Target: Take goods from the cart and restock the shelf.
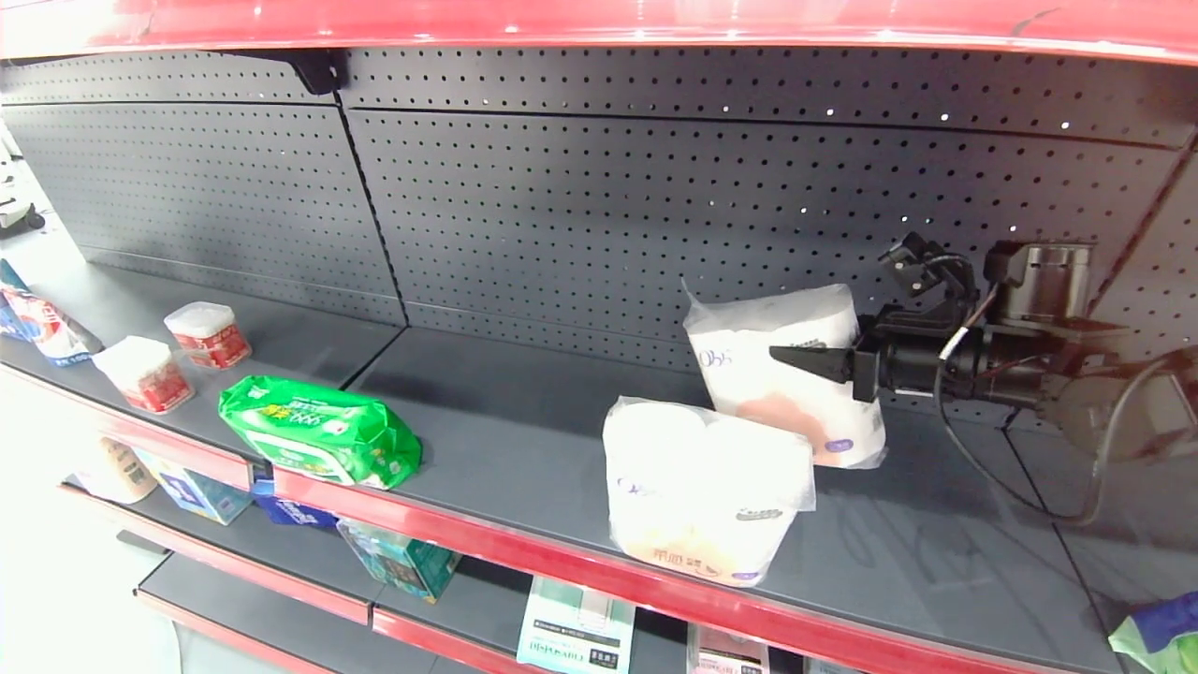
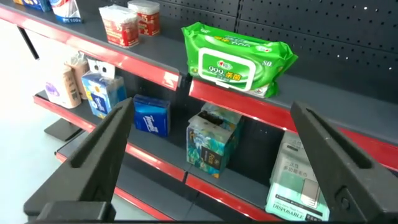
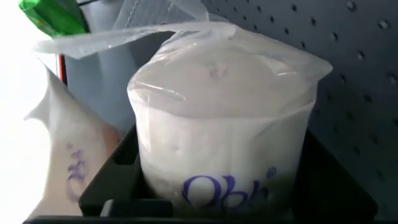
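Note:
A white paper roll pack (image 1: 777, 374) is held slightly tilted over the grey shelf (image 1: 524, 412), close to the pegboard back wall. My right gripper (image 1: 812, 363) comes in from the right and is shut on this pack, which sits between its black fingers (image 3: 118, 168) in the right wrist view, where the roll pack (image 3: 224, 93) looms large. A second white roll pack (image 1: 702, 487) stands in front of it near the red shelf edge. My left gripper (image 2: 211, 155) hangs open with nothing in it, in front of the lower shelves below a green wipes pack (image 2: 239, 59).
The green wipes pack (image 1: 318, 431) lies at the shelf's front edge, with two small red-and-white tubs (image 1: 140, 373) further left. Boxes (image 2: 212, 140) and bottles fill the lower shelves. Bare shelf lies right of the roll packs. A red shelf lip runs overhead.

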